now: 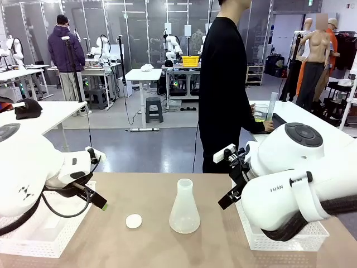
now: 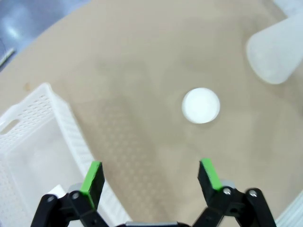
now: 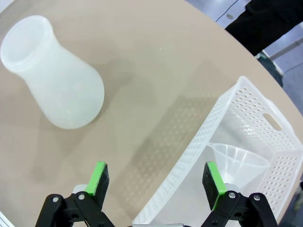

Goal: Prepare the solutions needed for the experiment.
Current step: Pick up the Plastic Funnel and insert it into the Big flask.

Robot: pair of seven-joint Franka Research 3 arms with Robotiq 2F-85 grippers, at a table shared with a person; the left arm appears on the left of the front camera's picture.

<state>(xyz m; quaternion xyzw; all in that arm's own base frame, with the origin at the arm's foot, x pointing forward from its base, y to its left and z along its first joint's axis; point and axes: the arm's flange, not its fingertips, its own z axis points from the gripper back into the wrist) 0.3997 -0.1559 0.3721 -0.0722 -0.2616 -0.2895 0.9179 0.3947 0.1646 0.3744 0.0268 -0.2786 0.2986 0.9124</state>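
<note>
Frosted conical flask (image 1: 184, 206) stands upright at mid-table (image 1: 167, 251), mouth uncapped; through the cloudy wall I cannot tell what it contains. The solutions (image 1: 259, 116) show as a small pale yellow-green patch in a clear vessel on the side table beyond, too small to resolve further. It sits just beside a tall clear cylinder (image 1: 271, 106) and the person's hand (image 1: 269, 126). White perforated basket (image 3: 246, 137) at my right holds a translucent funnel (image 3: 239, 161). A second white basket (image 2: 33, 137) is at my left; I cannot make out its contents. Small white round cap (image 2: 200, 105) lies flat on the table left of the flask, apart from it. The person (image 1: 223, 84) stands at the far edge, turned toward the side table. Left gripper (image 2: 151, 172) hovers over the bare tabletop between its basket and the cap, jaws spread wide, nothing held or touched. Right gripper (image 3: 156, 175) hangs between the flask and its basket's rim, likewise spread wide and empty.
</note>
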